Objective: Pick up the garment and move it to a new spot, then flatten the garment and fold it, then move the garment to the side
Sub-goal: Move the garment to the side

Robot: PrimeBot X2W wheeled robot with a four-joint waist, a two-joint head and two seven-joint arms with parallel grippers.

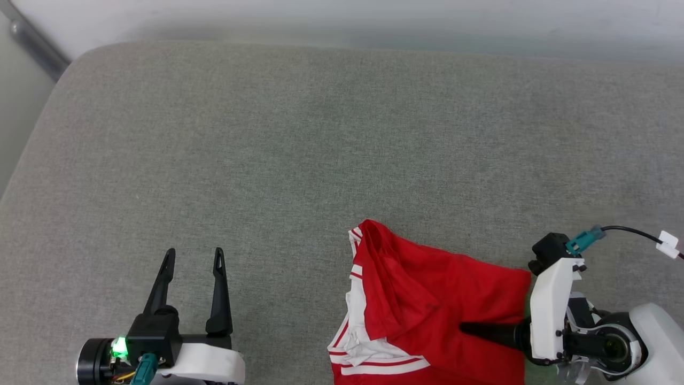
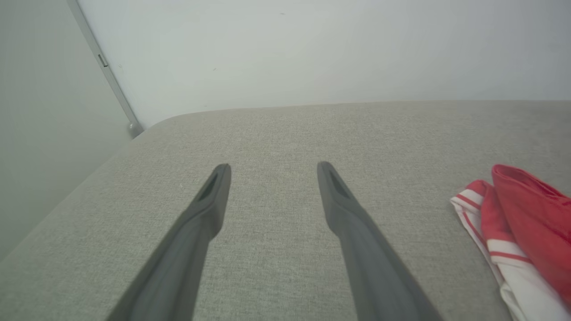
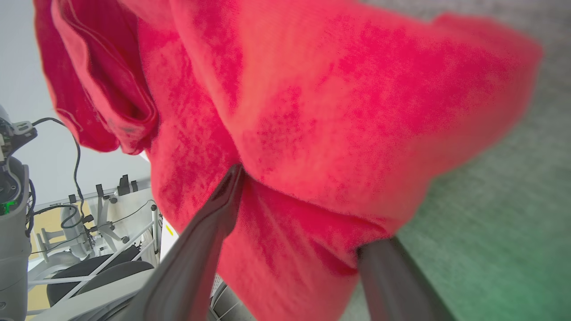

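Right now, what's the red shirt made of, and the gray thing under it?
The red shirt looks like thin, soft knit cloth with a matte finish: it folds and droops loosely. The gray surface looks like padded woven upholstery fabric, judging by its fine speckled weave and rounded corner.

Dark two-fingered left gripper [image 1: 194,252], at seven o'clock, points toward twelve, fingers spread wide; the right gripper [image 1: 470,329], at four o'clock, points toward nine, likewise parted.

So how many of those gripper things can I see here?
2. The left gripper sits at the lower left of the head view, over bare grey cushion. The right gripper is at the lower right, turned sideways, fingers pushed into the red garment.
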